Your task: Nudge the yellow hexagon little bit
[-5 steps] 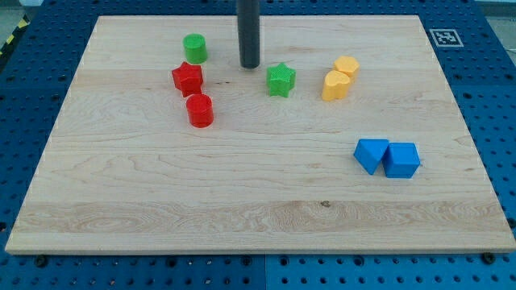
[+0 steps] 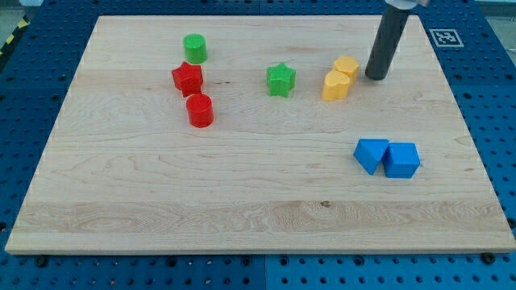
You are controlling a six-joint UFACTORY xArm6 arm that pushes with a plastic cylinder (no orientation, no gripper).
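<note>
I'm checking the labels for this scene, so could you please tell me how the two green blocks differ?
The green cylinder is round with a flat top; the green star has points. The cylinder sits nearer the view's top left, just above the red star; the star stands alone near the middle, left of the yellow blocks. My tip is closer to the star. Both share colour and similar size.

My tip (image 2: 375, 76) sits on the tabletop (image 2: 242, 185) just right of the yellow hexagon (image 2: 347, 66), small gap, not touching. Second yellow block (image 2: 336, 84) touches the hexagon at its lower left. Green star (image 2: 280, 80) further left. Green cylinder (image 2: 194, 48), red star (image 2: 187, 79), red cylinder (image 2: 199, 110) clustered upper left. Two blue blocks, (image 2: 370, 155) and (image 2: 401, 159), touching, lower right.
</note>
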